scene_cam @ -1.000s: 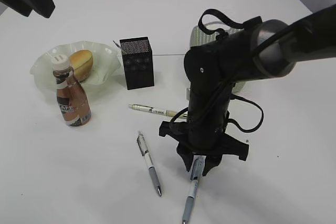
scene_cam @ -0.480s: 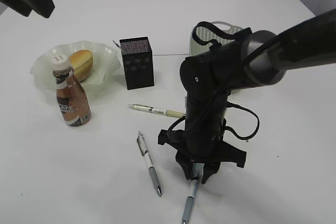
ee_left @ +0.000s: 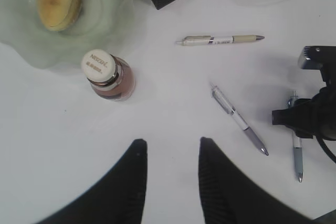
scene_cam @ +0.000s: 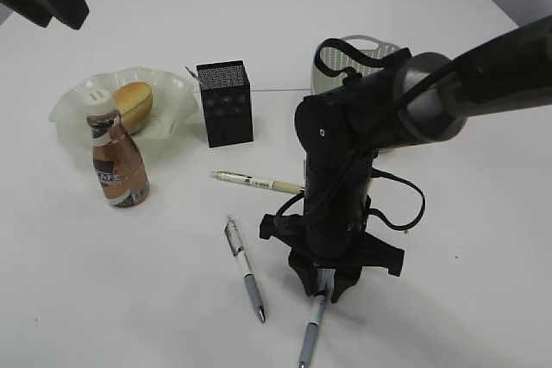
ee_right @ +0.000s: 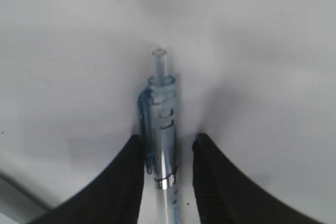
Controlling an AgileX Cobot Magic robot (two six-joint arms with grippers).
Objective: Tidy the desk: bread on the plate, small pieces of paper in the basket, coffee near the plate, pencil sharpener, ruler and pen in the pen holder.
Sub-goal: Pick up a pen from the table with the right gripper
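Your right gripper (ee_right: 167, 153) is straddling a translucent blue pen (ee_right: 162, 129), fingers not clamped; the left gripper (ee_left: 170, 153) is hanging open. The ruffled glass plate (scene_cam: 65, 109) is holding the oblong bread (scene_cam: 134, 102).

Right gripper (scene_cam: 323, 286) low, jaws parted (pointing straight down); left gripper (ee_left: 170, 153) aloft, open.

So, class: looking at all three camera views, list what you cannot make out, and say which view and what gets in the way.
- Basket: exterior view, mostly behind the right arm, so its contents are unseen.
- Pen holder: exterior view, its inside is hidden by its own walls.
- Blue pen: right wrist view, lower end cut off by the frame edge; whether the right gripper touches it is unclear.
- Coffee label: too small to read.
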